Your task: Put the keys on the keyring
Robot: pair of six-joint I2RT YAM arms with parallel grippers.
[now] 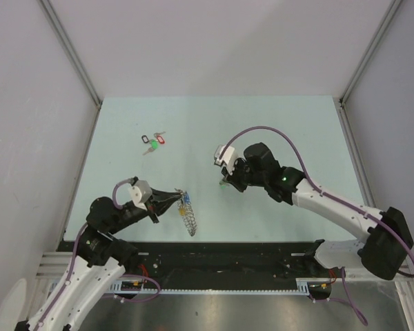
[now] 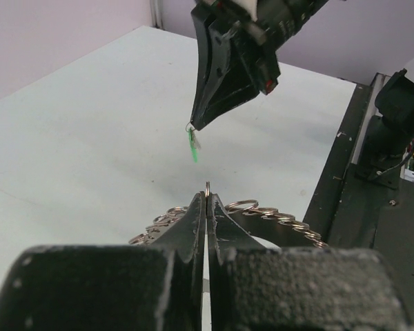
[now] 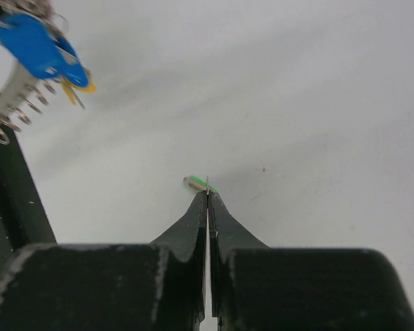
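My left gripper point(image 1: 180, 198) is shut on the keyring point(image 1: 188, 218), a grey wire coil that hangs from its tips above the table. In the left wrist view the coil point(image 2: 279, 216) curves behind the shut fingertips point(image 2: 199, 207). The blue-tagged key point(image 1: 185, 201) sits against the ring's upper end; it also shows in the right wrist view point(image 3: 36, 47) beside the coil point(image 3: 10, 110). My right gripper point(image 1: 225, 183) is shut on the green-tagged key point(image 3: 199, 183), pinching its small ring. That key point(image 2: 193, 147) dangles from the right gripper point(image 2: 192, 127), a short way right of the keyring.
A bunch of three keys tagged black, red and green point(image 1: 153, 142) lies at the table's back left. The black rail point(image 1: 214, 256) runs along the near edge. White walls enclose the pale table point(image 1: 290, 124) on three sides.
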